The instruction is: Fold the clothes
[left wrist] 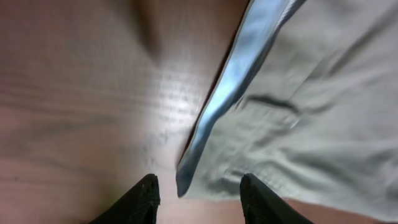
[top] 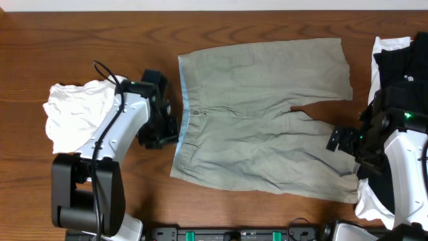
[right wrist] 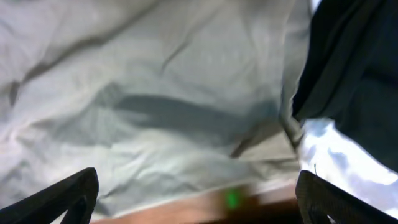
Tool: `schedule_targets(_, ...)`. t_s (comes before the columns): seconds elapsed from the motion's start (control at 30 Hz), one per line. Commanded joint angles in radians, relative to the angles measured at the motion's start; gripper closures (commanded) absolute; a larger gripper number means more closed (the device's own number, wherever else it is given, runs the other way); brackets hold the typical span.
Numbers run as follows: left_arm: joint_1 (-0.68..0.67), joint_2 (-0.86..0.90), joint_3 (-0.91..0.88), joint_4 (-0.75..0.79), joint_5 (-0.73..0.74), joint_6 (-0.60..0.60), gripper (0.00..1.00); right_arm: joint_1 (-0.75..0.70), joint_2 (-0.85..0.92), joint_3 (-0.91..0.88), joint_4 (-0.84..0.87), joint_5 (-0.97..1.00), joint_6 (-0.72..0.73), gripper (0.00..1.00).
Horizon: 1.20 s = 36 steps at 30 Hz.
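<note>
The khaki shorts [top: 261, 114] lie spread flat in the middle of the table, waist to the left and both legs to the right. My left gripper [top: 162, 130] hovers at the waistband's near corner. In the left wrist view its jaws [left wrist: 199, 190] stand open, with the pale blue waistband [left wrist: 242, 68] corner just ahead of them, not gripped. My right gripper [top: 342, 140] sits over the near leg by its hem. In the right wrist view it [right wrist: 199, 193] is wide open above the shorts fabric [right wrist: 155, 93], holding nothing.
A white folded garment [top: 77, 114] lies left of the left arm. A black garment with white trim [top: 401, 67] sits at the right edge, also seen as dark cloth [right wrist: 354, 62]. More white cloth [top: 371, 201] lies under the right arm.
</note>
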Motion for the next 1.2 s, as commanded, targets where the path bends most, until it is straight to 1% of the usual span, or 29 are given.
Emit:
schedule_targets(0.0, -0.002, -0.009, -0.065, 0.001, 0.074, -0.017, 0.55, -0.001, 0.000, -0.029, -0.010, -0.058, 0.023, 0.01)
schedule_targets(0.17, -0.002, -0.009, -0.180, 0.068, 0.183, -0.028, 0.55, -0.001, 0.000, -0.167, 0.090, -0.143, 0.023, 0.01)
schedule_targets(0.27, -0.002, -0.009, -0.225, 0.090, 0.193, -0.036, 0.55, -0.001, 0.000, -0.258, 0.172, -0.201, 0.028, 0.01)
schedule_targets(0.37, -0.002, -0.009, -0.251, 0.096, 0.194, -0.036, 0.55, -0.001, 0.000, -0.306, 0.216, -0.203, 0.042, 0.01)
schedule_targets(0.53, -0.002, -0.009, -0.256, 0.092, 0.194, -0.036, 0.55, -0.001, 0.000, -0.313, 0.232, -0.202, 0.039, 0.01)
schedule_targets(0.83, -0.002, -0.009, -0.256, 0.013, 0.168, -0.071, 0.55, -0.001, 0.000, -0.313, 0.256, -0.197, 0.025, 0.01)
schedule_targets(0.9, -0.002, -0.009, -0.256, 0.008, 0.139, -0.127, 0.55, -0.001, 0.000, -0.313, 0.258, -0.197, 0.015, 0.01)
schedule_targets(0.97, -0.002, -0.009, -0.256, 0.005, 0.133, -0.153, 0.55, -0.001, 0.000, -0.313, 0.258, -0.197, -0.005, 0.01)
schedule_targets(1.0, -0.002, -0.009, -0.256, 0.005, 0.133, -0.165, 0.51, -0.001, 0.000, -0.313, 0.258, -0.197, -0.008, 0.01)
schedule_targets(1.03, -0.002, -0.009, -0.256, 0.008, 0.133, -0.187, 0.50, -0.001, 0.000, -0.313, 0.257, -0.195, -0.009, 0.01)
schedule_targets(1.17, -0.002, -0.009, -0.274, 0.084, 0.137, -0.267, 0.49, -0.001, 0.000, -0.313, 0.259, -0.194, -0.009, 0.01)
